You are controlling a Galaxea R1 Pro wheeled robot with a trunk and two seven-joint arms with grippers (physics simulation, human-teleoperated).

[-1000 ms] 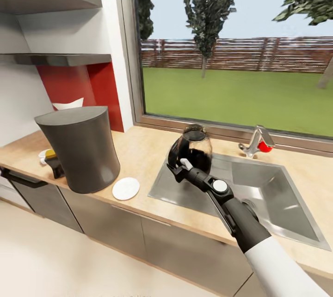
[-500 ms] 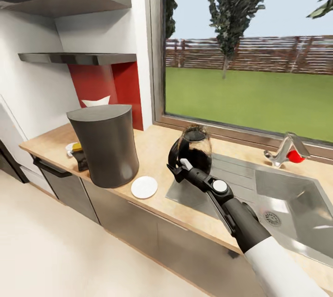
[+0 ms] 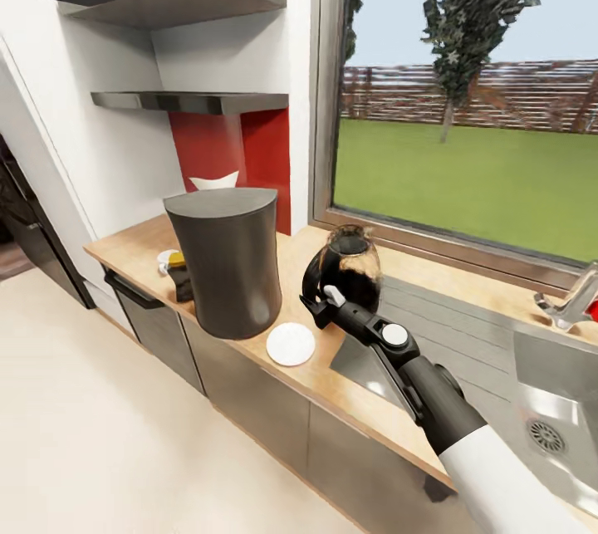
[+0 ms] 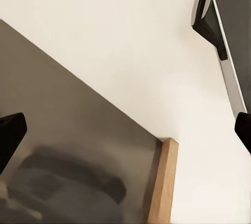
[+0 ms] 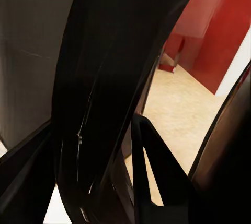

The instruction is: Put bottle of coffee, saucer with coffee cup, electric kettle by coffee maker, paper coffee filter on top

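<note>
My right gripper [image 3: 320,301] is shut on the black handle of a glass kettle [image 3: 353,272] with dark contents, holding it just above the counter. That handle [image 5: 104,78] looms large in the right wrist view. Left of it stands the tall dark grey coffee maker [image 3: 228,264]. The white saucer [image 3: 291,345] lies at the maker's foot near the counter edge. Behind the maker a white paper filter [image 3: 213,182] leans against the red wall. A small white and yellow thing [image 3: 169,257] lies beside the maker's black base. My left gripper [image 4: 125,135] is open over the floor.
The wooden counter [image 3: 133,247] ends at the left by a dark appliance [image 3: 25,227]. Two grey shelves [image 3: 191,102] hang above the maker. A steel sink [image 3: 540,384] and its faucet [image 3: 573,301] lie to the right under the window. Grey cabinet fronts [image 3: 249,401] run below.
The camera has swung left, so the counter, maker and saucer have slid right in the picture and the right part of the sink has left it. My right arm still holds the kettle the same way.
</note>
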